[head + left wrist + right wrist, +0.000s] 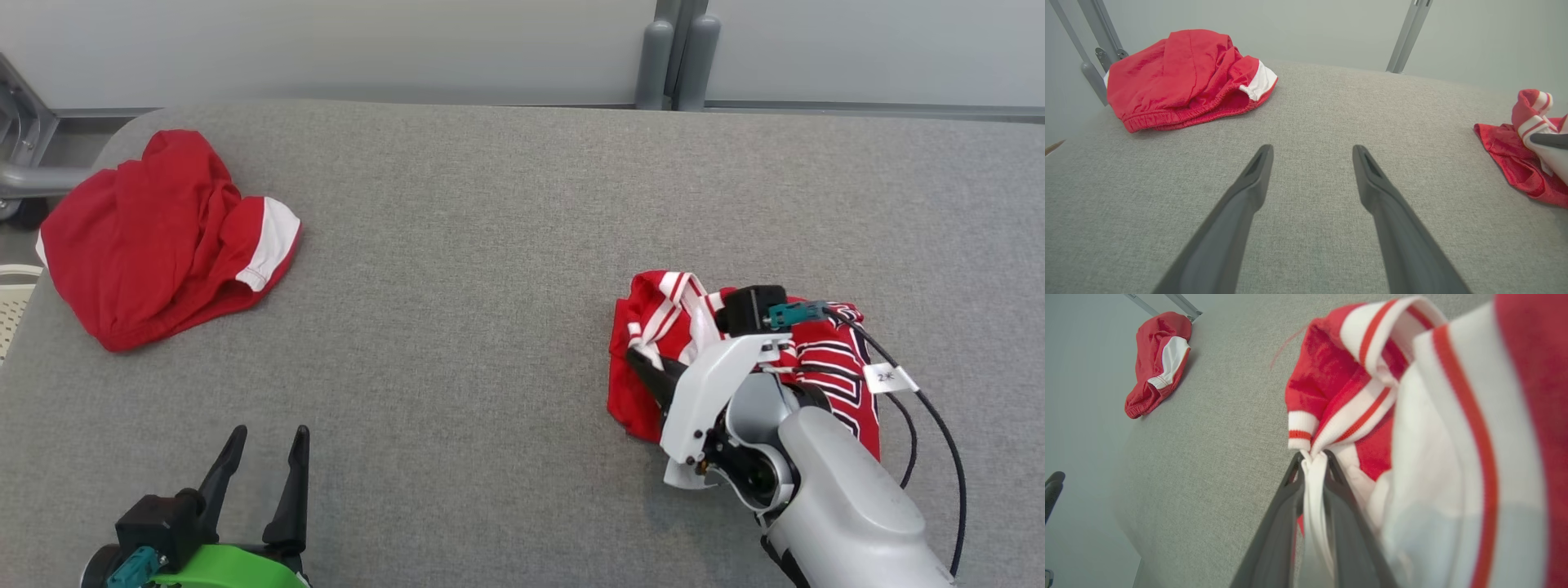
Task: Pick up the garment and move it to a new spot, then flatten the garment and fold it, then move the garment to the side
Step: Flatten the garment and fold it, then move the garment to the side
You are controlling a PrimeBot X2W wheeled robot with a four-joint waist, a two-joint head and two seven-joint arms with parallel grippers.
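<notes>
Lab-like test bay: grey cloth-covered table, bare pale wall, metal posts.

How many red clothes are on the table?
2. One red garment lies bunched at the table's far left; the striped garment lies at the right, pinched in the right gripper. More could hide under either.

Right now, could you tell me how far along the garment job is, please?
Done: the right gripper is shut on the white trim of the striped garment. In hand: the pick-up, with the garment bunched on the table. Left: moving, flattening, folding, setting aside. The left gripper is open.
</notes>
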